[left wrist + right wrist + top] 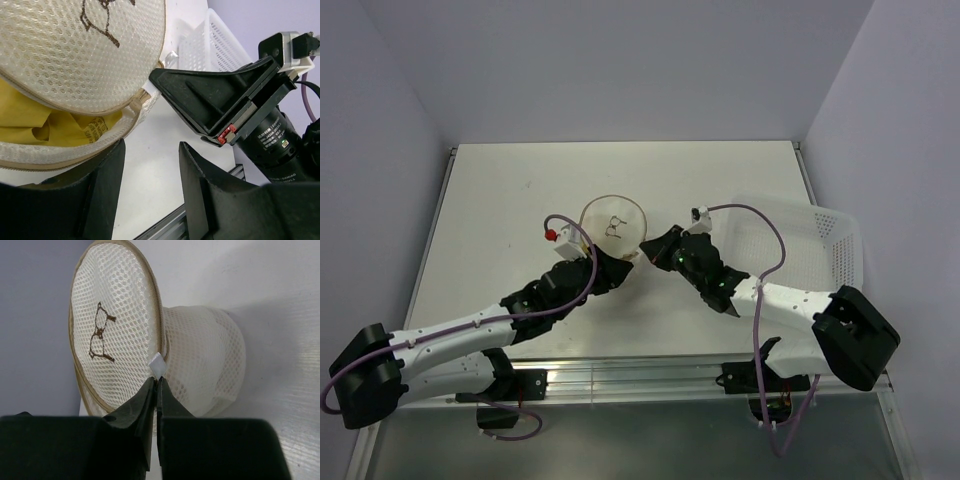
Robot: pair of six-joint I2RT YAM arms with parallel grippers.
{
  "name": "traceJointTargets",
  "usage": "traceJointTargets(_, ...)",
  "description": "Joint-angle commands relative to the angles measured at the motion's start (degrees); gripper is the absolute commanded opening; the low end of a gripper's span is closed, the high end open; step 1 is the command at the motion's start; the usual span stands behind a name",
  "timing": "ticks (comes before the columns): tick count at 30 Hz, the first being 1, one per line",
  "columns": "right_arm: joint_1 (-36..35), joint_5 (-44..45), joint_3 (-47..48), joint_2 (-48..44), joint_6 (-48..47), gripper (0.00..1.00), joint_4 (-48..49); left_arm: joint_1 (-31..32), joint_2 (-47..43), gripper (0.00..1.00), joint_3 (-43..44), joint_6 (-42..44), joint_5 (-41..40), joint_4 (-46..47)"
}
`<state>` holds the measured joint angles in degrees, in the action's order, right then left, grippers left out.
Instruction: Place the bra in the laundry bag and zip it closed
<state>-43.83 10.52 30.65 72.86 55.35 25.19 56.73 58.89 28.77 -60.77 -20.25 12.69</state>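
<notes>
In the middle of the table (500,200) we see the round mesh laundry bag (613,228), with one arm on each side of it. The yellow bra (60,125) is inside the bag already. We can see it through a gap, because the zipper (100,142) is not shut there. So we think the zipping is the job left to do. The right gripper (157,382) has its jaws pressed tight together. The little white zipper tab (157,365) sticks out right at their tips, so it looks pinched. That tab sits on the side of the bag that faces the right arm. The open gap runs from the tab along the near rim, toward the left arm. The zipper has no straight line. It bends around the round rim, so we think the pull must follow that curve and not go straight. The left gripper (151,150) is by the near edge of the bag, just beside the gap. Its jaws are partly open, and we see only bare table between them. It is the nearer one to the open part, so we think it could hold the soft bag steady. A white plastic basket (800,245) stands off to the right, well apart from the bag.
</notes>
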Motion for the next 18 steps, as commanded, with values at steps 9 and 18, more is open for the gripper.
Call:
traceJointTargets(9,-0.1,1.6,-3.3,-0.7,-3.5,0.0,11.1,0.2,2.4,0.5,2.8,-1.7,-3.6,3.6)
traceJointTargets(18,-0.2,1.6,-3.7,-1.0,-4.2,0.0,11.1,0.2,4.5,0.43,4.5,0.5,-5.5,3.6)
